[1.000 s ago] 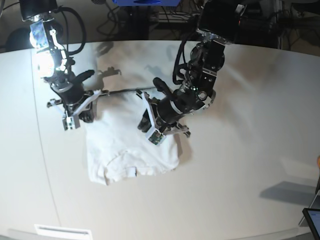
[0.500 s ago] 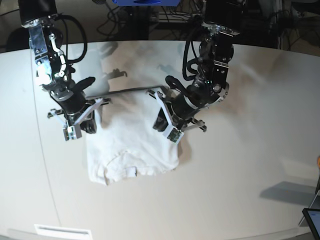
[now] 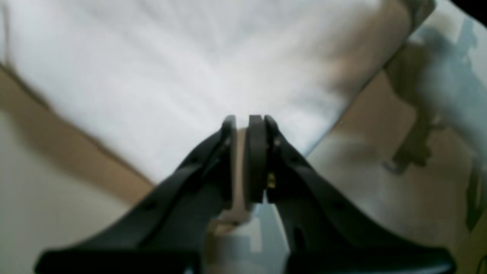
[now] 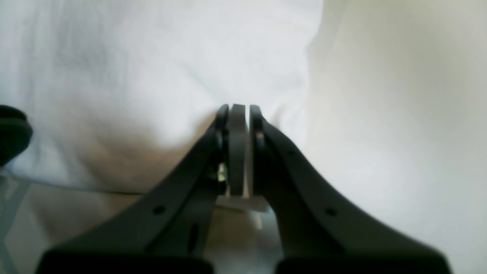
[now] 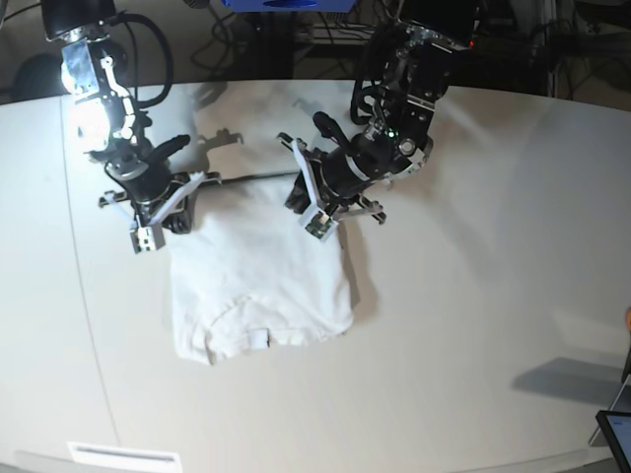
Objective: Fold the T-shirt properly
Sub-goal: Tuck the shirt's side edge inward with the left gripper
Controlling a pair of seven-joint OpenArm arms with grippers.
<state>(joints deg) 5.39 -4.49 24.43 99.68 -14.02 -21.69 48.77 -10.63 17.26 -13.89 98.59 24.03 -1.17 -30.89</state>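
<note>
Fingers of left gripper (image 3: pixel 247 123) and right gripper (image 4: pixel 239 110) are clamped on T-shirt (image 5: pixel 258 276) edges, lifted off the counter (image 5: pixel 473 325).

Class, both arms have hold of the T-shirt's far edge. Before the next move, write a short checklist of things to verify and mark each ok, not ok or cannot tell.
1. Left end effector shut on the T-shirt: ok; cloth sits between its closed jaws.
2. Right end effector shut on the T-shirt: ok; white cloth bunches at its tips.
3. Held edge stretched straight between the two arms: ok in the base view.
4. Collar end with its neck label lying flat on the table: ok.
5. Grip catches every layer of cloth: cannot tell; wrist views are blurred.
6. Sleeves tucked in: cannot tell.
</note>
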